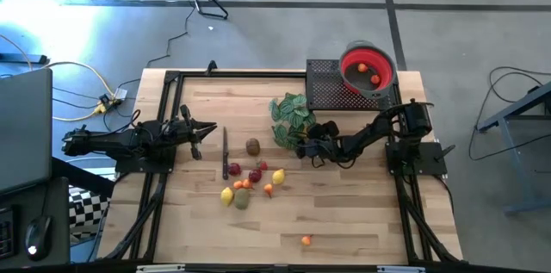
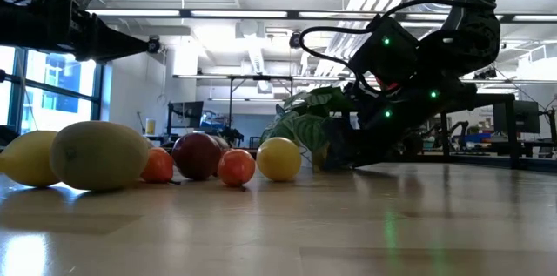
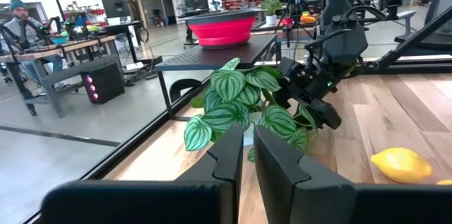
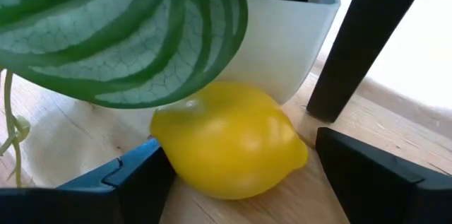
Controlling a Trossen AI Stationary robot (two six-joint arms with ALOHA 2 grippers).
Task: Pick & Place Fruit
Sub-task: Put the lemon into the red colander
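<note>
A yellow lemon [image 4: 229,139] lies on the table against the white pot [image 4: 282,33] of the leafy plant [image 1: 291,116]. My right gripper [image 4: 240,159] is open and slants down at the lemon, with one finger on each side of it. More small fruit [image 1: 245,183] lies in a cluster at the table's middle. A brown piece [image 1: 253,145] sits just beyond the cluster, and an orange piece [image 1: 306,240] lies near the front edge. The red bowl [image 1: 368,68] at the far right holds some fruit. My left gripper [image 1: 202,133] hangs shut and level at the left, holding nothing. My right gripper has one finger [image 4: 141,178] right beside the lemon's end [image 4: 164,150], and I cannot tell whether it touches. The other finger [image 4: 367,174] stands clear of the lemon's pointed end. The lemon rests on the table.
The plant's leaves [image 4: 120,33] hang over the lemon, and a black leg [image 4: 367,40] of the mesh stand [image 1: 331,83] rises just behind it. A dark, knife-like thing [image 1: 225,152] lies left of the fruit cluster. Bare wood stretches along the near side.
</note>
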